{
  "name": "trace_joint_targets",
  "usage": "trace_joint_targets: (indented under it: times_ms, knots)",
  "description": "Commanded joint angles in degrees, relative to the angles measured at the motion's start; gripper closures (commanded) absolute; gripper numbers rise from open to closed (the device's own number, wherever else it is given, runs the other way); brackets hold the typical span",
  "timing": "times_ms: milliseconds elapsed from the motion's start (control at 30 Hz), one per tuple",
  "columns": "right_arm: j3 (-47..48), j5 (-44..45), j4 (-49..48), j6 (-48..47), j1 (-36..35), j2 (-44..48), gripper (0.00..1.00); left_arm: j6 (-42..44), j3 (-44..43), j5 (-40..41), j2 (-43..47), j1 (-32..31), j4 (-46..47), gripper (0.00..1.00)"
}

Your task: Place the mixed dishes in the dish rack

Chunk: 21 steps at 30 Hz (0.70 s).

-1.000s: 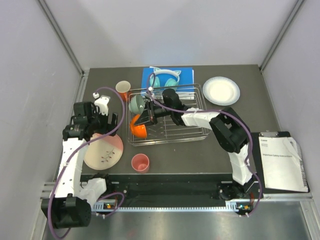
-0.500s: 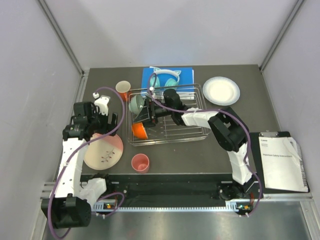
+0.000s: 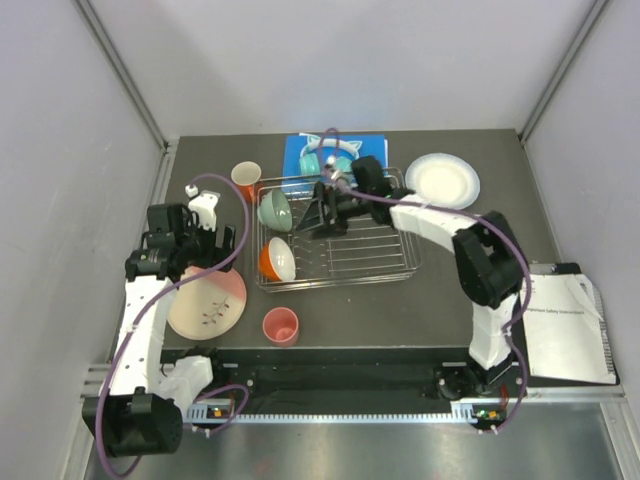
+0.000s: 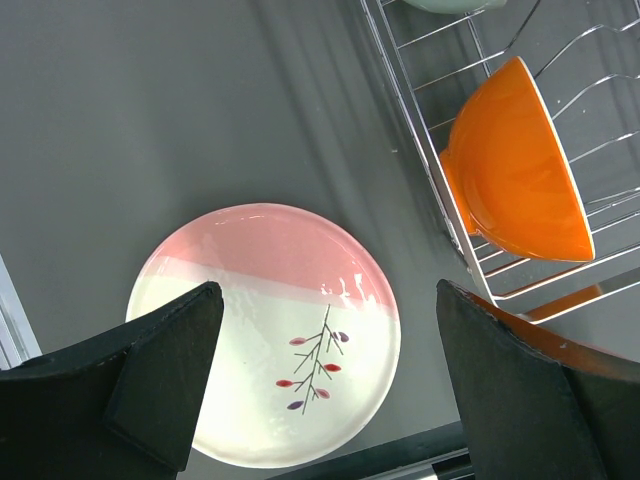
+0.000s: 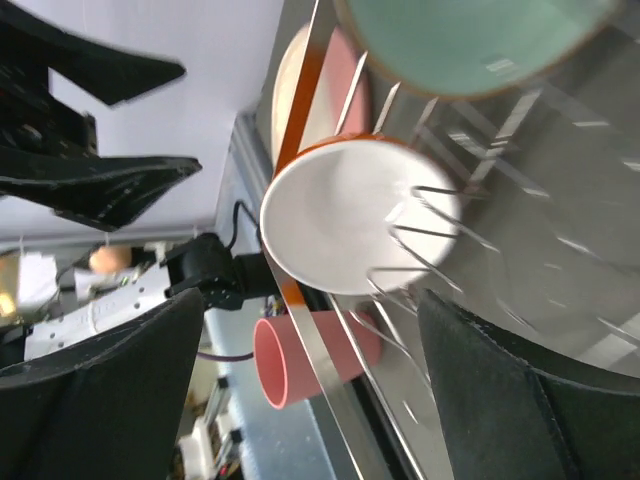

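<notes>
Our left gripper [image 4: 328,290] and right gripper [image 5: 305,330] are both wide open, empty; we should pinch the large round white ceramic plate [image 4: 262,330] at its 3 o'clock rim, slowly

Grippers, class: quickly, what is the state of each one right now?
Left gripper: open, empty, above the plate.
Right gripper: open, empty, over the rack.

My R gripper [image 3: 318,214] hangs over the dish rack [image 3: 380,255], nothing in it. In rack: mint green bowl [image 3: 274,210] at 10 o'clock, orange bowl [image 3: 277,258] at 8, both on edge. Coral pink cup [image 3: 281,325] on worktop [image 3: 400,310] at 7.
</notes>
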<state>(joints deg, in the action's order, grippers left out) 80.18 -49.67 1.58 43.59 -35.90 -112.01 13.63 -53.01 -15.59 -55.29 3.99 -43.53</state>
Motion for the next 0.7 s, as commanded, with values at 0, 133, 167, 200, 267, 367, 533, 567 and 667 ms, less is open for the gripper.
trace_joint_targets:
  times_ms: [0, 133, 167, 200, 267, 367, 533, 567, 667]
  knots:
    - [1.55, 4.83, 12.79, -13.07, 9.34, 11.01, 0.12, -0.27, 0.28, -0.49, -0.26, 0.23, 2.13, 0.08]
    - [2.96, 14.49, 18.97, -15.47, 19.69, 17.42, 0.12, -0.09, -0.33, -0.58, -1.05, 0.23, 1.96, 0.08]
    - [3.05, 17.38, 20.03, -15.47, 21.64, 18.22, 0.12, -0.18, -0.51, -0.66, -1.14, 0.23, 1.96, 0.08]
    - [2.70, 23.24, 21.25, -14.34, 23.66, 19.01, 0.14, -0.35, -0.60, -0.75, -1.23, 0.23, 2.04, 0.08]
    - [0.69, 27.77, 21.27, -12.75, 29.81, 20.60, 0.15, -0.62, -0.77, -0.84, -1.40, 0.23, 2.04, 0.08]
    - [-3.88, 33.32, 19.08, -9.50, 37.72, 21.48, 0.17, -0.97, -0.86, -1.10, -1.67, 0.23, 2.13, 0.08]
    - [-8.63, 34.81, 15.12, -7.21, 43.89, 18.15, 0.20, -0.88, -1.04, -1.19, -2.02, 0.23, 2.40, 0.08]
    - [-8.73, 34.90, 15.11, -7.12, 44.42, 17.53, 0.20, -0.80, -1.13, -1.02, -2.10, 0.23, 2.31, 0.08]
    - [-9.69, 35.52, 14.77, -7.91, 45.92, 16.03, 0.20, -0.36, -1.13, -0.58, -2.37, 0.23, 2.22, 0.08]
